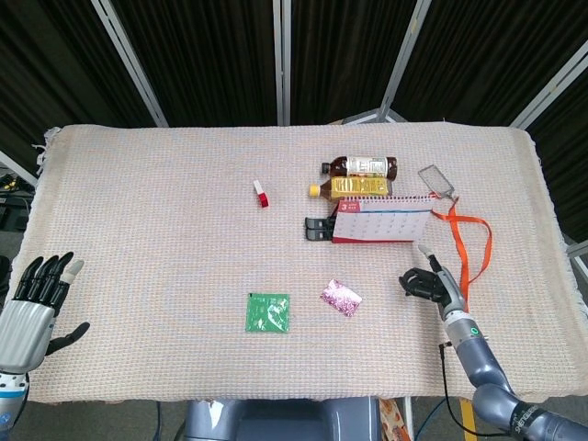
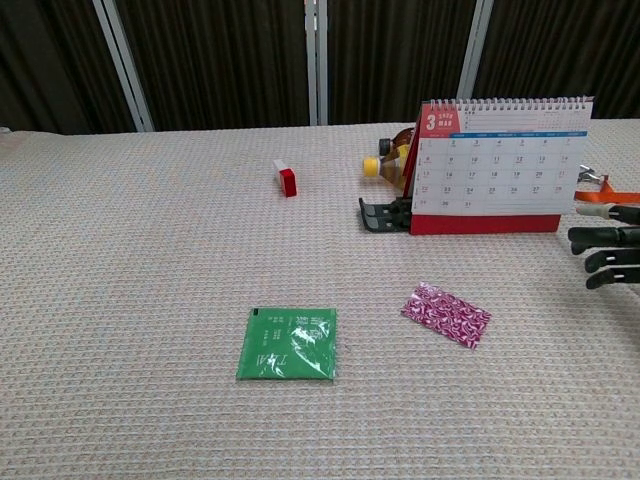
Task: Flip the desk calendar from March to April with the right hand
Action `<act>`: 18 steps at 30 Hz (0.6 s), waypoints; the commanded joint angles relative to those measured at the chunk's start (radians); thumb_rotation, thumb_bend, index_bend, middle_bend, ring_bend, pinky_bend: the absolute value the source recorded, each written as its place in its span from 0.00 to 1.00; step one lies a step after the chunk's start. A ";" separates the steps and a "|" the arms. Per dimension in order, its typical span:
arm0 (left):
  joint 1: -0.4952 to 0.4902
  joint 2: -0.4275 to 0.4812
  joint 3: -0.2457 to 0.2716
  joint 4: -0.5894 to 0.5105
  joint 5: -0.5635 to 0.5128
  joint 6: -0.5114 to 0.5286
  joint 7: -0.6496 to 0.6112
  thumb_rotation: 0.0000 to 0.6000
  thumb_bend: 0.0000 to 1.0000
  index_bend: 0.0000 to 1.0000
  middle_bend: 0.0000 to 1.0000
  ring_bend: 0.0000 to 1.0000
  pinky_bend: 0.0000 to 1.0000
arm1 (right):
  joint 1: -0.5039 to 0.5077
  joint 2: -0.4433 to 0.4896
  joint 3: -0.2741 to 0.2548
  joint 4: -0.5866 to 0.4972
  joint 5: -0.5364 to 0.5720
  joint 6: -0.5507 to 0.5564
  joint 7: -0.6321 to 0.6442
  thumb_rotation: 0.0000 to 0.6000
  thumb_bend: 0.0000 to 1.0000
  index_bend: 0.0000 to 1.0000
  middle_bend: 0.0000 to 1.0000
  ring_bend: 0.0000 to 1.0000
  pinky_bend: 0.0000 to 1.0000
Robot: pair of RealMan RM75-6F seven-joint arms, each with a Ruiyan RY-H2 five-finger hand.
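Note:
The desk calendar stands upright on its red base, showing the March page with a red 3 at its top left. My right hand hovers low over the cloth, in front of and to the right of the calendar, apart from it. Its fingers are spread and point left, with nothing in them. My left hand sits at the table's front left corner, fingers apart and empty; the chest view does not show it.
Two bottles lie behind the calendar, and a black clip lies at its left. An orange lanyard with a badge lies to its right. A pink packet, a green sachet and a small red-and-white item lie on the cloth.

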 commanded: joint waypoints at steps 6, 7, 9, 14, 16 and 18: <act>-0.002 -0.003 0.000 -0.001 -0.002 -0.006 0.006 1.00 0.07 0.00 0.00 0.00 0.00 | 0.019 -0.044 0.017 0.050 0.009 -0.021 -0.006 1.00 0.27 0.03 0.59 0.60 0.54; -0.002 -0.003 0.000 -0.001 -0.002 -0.007 0.007 1.00 0.07 0.00 0.00 0.00 0.00 | 0.020 -0.047 0.018 0.052 0.010 -0.021 -0.008 1.00 0.27 0.03 0.59 0.60 0.54; -0.002 -0.003 0.000 0.000 -0.003 -0.007 0.007 1.00 0.07 0.00 0.00 0.00 0.00 | 0.023 -0.053 0.020 0.058 0.011 -0.022 -0.012 1.00 0.27 0.03 0.59 0.60 0.54; -0.002 -0.003 -0.001 0.001 -0.007 -0.009 0.004 1.00 0.07 0.00 0.00 0.00 0.00 | 0.029 -0.065 0.026 0.070 0.015 -0.026 -0.016 1.00 0.27 0.03 0.58 0.60 0.54; -0.003 -0.002 -0.002 0.001 -0.008 -0.010 0.002 1.00 0.07 0.00 0.00 0.00 0.00 | 0.033 -0.074 0.027 0.081 0.019 -0.024 -0.023 1.00 0.27 0.03 0.58 0.60 0.54; -0.003 -0.002 -0.002 0.000 -0.009 -0.010 0.000 1.00 0.07 0.00 0.00 0.00 0.00 | 0.036 -0.081 0.030 0.090 0.024 -0.026 -0.024 1.00 0.27 0.03 0.58 0.60 0.54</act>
